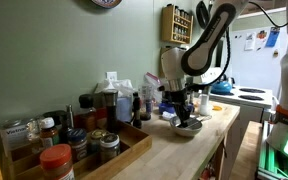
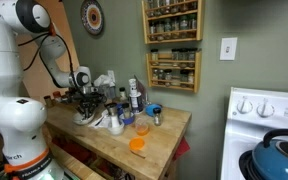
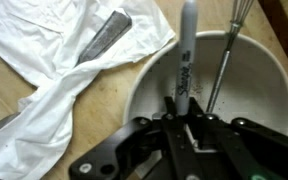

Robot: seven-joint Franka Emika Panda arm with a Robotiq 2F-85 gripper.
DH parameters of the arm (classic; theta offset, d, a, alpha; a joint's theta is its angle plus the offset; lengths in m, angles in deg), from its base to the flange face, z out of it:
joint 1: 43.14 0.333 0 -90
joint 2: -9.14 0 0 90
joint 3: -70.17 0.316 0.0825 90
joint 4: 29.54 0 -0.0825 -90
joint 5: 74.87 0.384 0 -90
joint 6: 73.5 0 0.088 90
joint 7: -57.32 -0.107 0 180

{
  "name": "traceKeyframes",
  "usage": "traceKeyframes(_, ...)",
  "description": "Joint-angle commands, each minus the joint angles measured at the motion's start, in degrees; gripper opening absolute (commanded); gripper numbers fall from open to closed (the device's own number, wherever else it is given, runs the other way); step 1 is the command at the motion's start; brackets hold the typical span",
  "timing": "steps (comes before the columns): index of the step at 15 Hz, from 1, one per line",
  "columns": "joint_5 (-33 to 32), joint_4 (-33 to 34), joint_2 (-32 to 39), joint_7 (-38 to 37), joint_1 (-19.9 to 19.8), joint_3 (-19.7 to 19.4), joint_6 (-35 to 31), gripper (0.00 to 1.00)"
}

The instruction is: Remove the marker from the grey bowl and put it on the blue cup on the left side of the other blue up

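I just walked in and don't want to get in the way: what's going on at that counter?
The robot arm holds its end effector low over the grey bowl on the wooden counter. It straddles the lower end of the marker, which lies in the bowl beside a wire whisk. Whether the grip is closed is unclear. The marker is not yet out of the bowl. A white cloth lies next to it.

White rounded arm [image 2: 12, 112] with black joint bands, pale wrist housing [image 1: 174, 62], black angular hand [image 3: 182, 116]
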Motion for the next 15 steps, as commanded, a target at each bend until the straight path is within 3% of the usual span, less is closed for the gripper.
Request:
traceKeyframes(1,3.3,-1.5,-4.5,3.4,-1.9,2.1,1.8,0.02)
traceKeyframes(4,11.6,-4.7,-13.1,11.9,-3.1,2.8,1.7,0.04)
traceKeyframes(7,12.6,-5.7,-18.5,6.0,-3.4,-1.0,-0.4,0.04)
traceKeyframes(11,15.5,-4.6,-16.7,3.9,-5.3,-7.1,-2.0,0.04)
traceKeyframes(15,21.9,-4.8,-14.5,1.7,-6.5,-10.2,-4.8,0.04)
